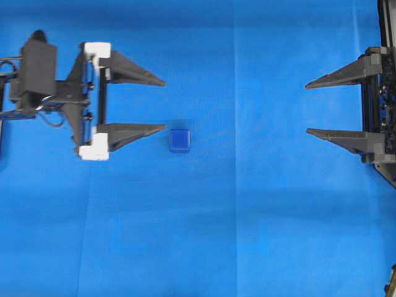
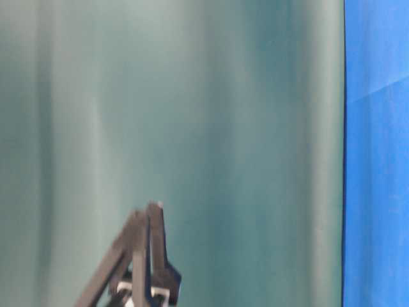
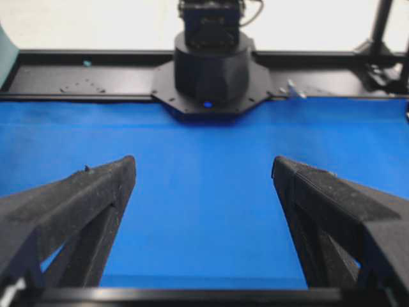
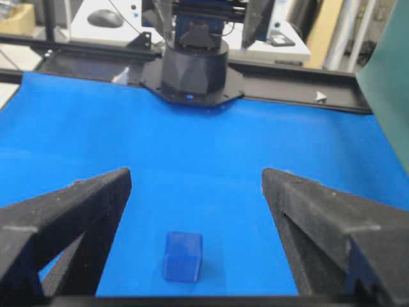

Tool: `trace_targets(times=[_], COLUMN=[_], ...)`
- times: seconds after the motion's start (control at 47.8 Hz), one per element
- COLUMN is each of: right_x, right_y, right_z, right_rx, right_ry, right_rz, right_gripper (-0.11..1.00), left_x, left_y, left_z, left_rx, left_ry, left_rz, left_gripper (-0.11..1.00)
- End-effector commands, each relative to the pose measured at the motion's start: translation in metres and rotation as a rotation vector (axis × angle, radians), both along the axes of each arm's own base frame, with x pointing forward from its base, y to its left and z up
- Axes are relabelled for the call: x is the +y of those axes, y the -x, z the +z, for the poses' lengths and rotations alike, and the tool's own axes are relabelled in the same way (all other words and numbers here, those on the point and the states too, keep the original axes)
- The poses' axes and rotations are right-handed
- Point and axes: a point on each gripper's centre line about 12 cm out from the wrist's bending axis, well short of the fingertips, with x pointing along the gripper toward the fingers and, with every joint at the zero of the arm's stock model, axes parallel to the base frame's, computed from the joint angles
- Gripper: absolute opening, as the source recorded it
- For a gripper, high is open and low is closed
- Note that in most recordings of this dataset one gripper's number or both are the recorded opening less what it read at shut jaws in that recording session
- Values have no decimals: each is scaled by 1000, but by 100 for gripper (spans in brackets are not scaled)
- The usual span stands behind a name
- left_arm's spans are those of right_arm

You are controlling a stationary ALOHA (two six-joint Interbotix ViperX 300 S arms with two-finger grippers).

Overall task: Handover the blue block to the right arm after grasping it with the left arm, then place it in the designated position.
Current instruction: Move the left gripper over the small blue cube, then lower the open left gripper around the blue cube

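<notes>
My left end effector (image 1: pixel 165 104), black with white mounts, stands spread wide and empty over the blue cloth surface (image 1: pixel 247 235). The small dark-blue rounded cube (image 1: pixel 180 140) lies just beyond the tip of my lower finger, off to one side of the gap, and my own wrist view does not show it. To grasp well, I should shift sideways until the cube is centred between the fingers, then descend and close. My right end effector (image 1: pixel 307 108) waits well apart, also spread and empty.
</notes>
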Motion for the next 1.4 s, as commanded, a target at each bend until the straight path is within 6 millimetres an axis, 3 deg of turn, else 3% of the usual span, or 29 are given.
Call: trace_targets(times=[0.0, 0.418, 0.732, 1.066, 1.38], right_x=[0, 0, 0, 1, 1], right_y=[-3, -3, -3, -4, -4], right_z=[10, 10, 9, 7, 6], right_rx=[-28, -25, -23, -8, 0], right_ry=[0, 0, 5, 12, 14], right_rz=[1, 1, 2, 3, 4], right_gripper=[96, 96, 96, 96, 96], left_x=[5, 8, 10, 11, 11], left_y=[-9, -16, -43, -61, -70], left_z=[12, 5, -14, -19, -17], left_rx=[-32, 53, 429, 749, 865], left_ry=[-2, 34, 71, 51, 62], left_rz=[13, 22, 39, 41, 47], left_gripper=[91, 91, 91, 91, 91])
